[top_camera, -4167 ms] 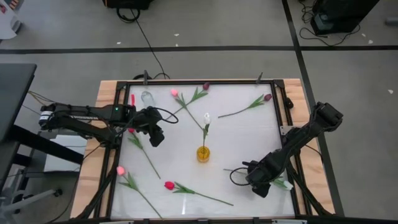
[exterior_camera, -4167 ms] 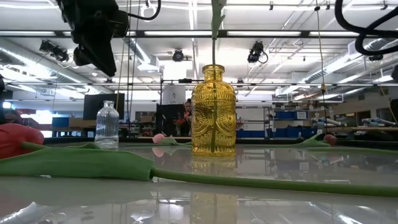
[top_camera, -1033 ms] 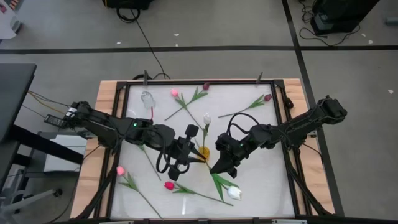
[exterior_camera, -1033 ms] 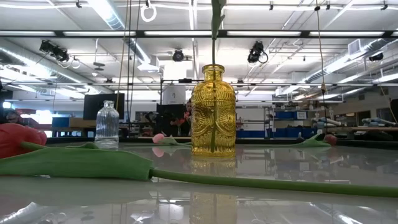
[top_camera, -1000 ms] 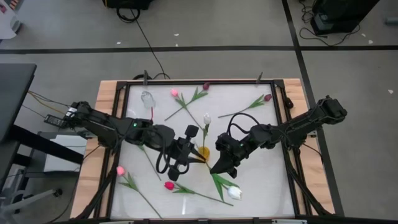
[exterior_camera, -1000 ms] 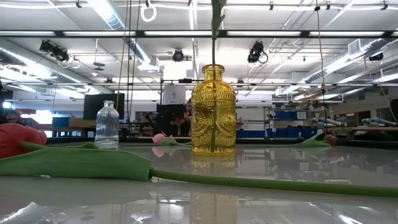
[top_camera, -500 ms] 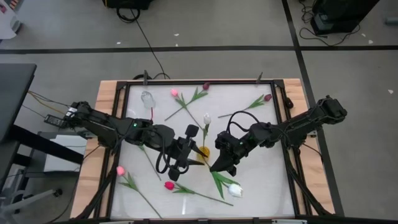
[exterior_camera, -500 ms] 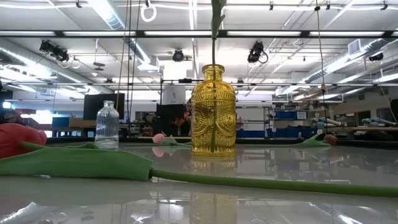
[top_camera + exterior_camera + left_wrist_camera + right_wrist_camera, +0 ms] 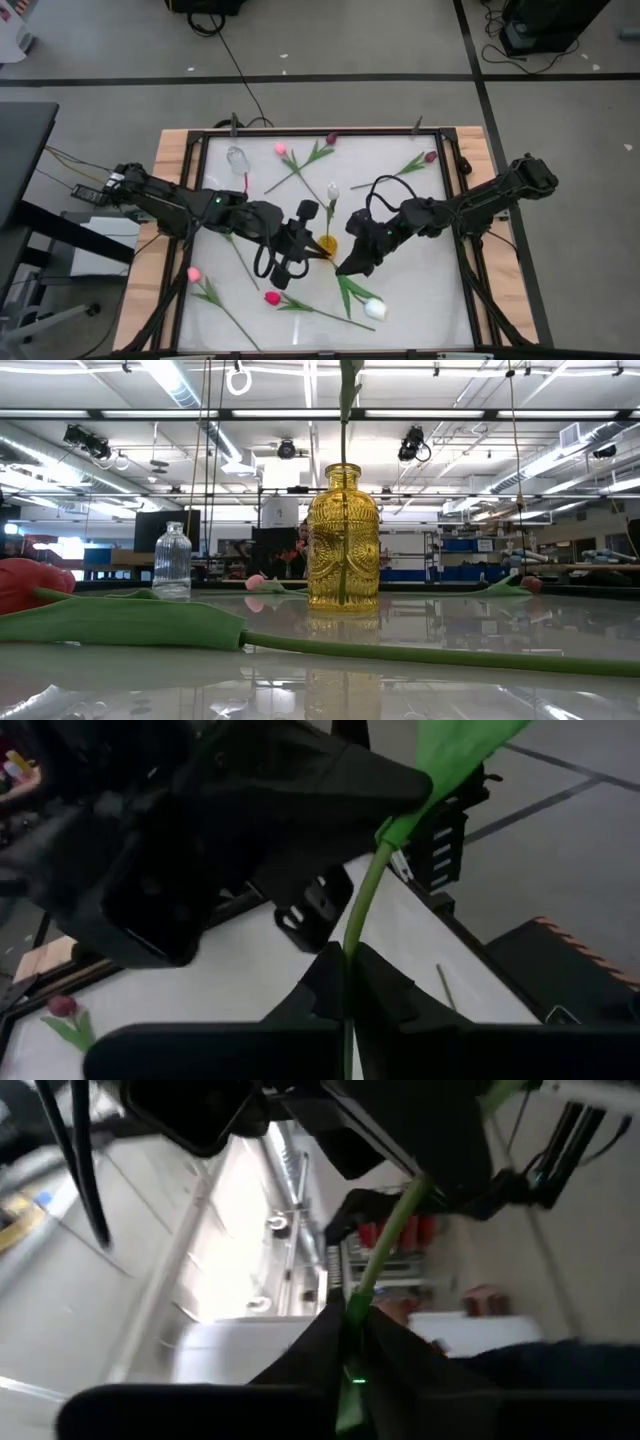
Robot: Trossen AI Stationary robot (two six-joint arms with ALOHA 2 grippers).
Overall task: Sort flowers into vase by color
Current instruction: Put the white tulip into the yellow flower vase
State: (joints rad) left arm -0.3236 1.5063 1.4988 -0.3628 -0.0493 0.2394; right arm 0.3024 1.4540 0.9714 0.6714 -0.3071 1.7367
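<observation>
A white tulip (image 9: 374,308) with green leaves (image 9: 350,290) hangs between my two grippers, near the middle of the table. My left gripper (image 9: 305,256) and my right gripper (image 9: 343,268) face each other, both shut on its stem. Just beyond them stands a yellow glass vase (image 9: 327,244) with one white tulip (image 9: 332,189) upright in it. The vase also shows in the low view (image 9: 343,540), but neither gripper does. My left gripper pinches the tulip's bare green stem (image 9: 348,982) between its two fingers, coming level from the table's left side. From there the stem runs on to the other gripper. My right gripper pinches the same stem (image 9: 356,1302) between its two fingers, nearer the leaves, coming from the table's right side. The leaves and the white head hang toward the table's near edge.
A clear glass bottle (image 9: 236,157) stands at the far left. Loose tulips lie on the table: pink (image 9: 193,273) and red (image 9: 272,298) near left, pink (image 9: 281,149) and dark purple (image 9: 331,138) at the far edge, and another dark one (image 9: 430,156) far right.
My right gripper has risen and moved a long way toward the table's left and far edges, and the white tulip's head has followed it. My left gripper has also moved a long way, up and across. Both have closed on the stem.
</observation>
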